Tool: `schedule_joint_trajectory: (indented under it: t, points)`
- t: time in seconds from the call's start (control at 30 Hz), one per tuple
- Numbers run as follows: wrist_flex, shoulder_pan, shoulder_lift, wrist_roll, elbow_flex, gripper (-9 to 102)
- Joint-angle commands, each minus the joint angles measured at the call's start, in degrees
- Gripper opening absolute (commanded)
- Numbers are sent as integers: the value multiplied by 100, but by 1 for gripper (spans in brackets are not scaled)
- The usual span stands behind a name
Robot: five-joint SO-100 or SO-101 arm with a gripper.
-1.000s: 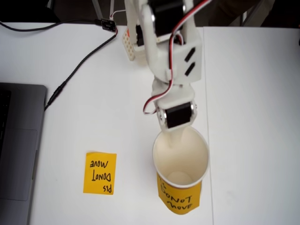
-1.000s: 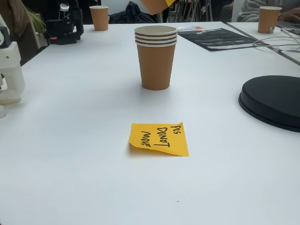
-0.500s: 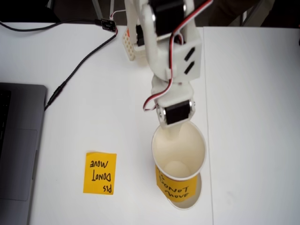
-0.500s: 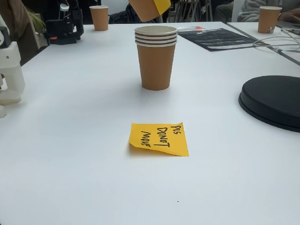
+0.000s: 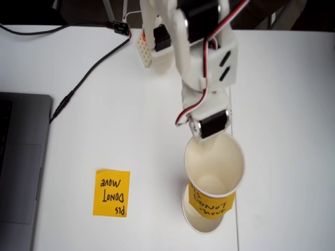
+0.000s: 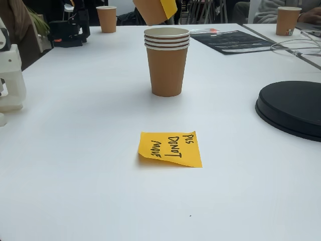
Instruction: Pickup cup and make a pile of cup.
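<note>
jaws seemingly gripping cup rim | cup above stacked cups

**Where things sit on your table**

In a fixed view from above, your held cup hangs over the stacked cups, offset toward the arm. The loose sticky note lies on the table to their left, the laptop at the left edge. In a fixed view from table level, your cup floats above the stack; the note lies before it, a round disc to the right.
</note>
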State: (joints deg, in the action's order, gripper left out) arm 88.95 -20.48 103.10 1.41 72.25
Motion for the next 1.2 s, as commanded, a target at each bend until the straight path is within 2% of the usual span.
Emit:
schedule_joint_trajectory:
  t: [0.0,0.3,0.67,1.17]
  points:
    - [18,-18,18,79,-141,-7]
    - [-9,44,-9,79,-176,-7]
    - [0,44,-677,79,-1107,-7]
    - [0,97,-773,79,-1099,-6]
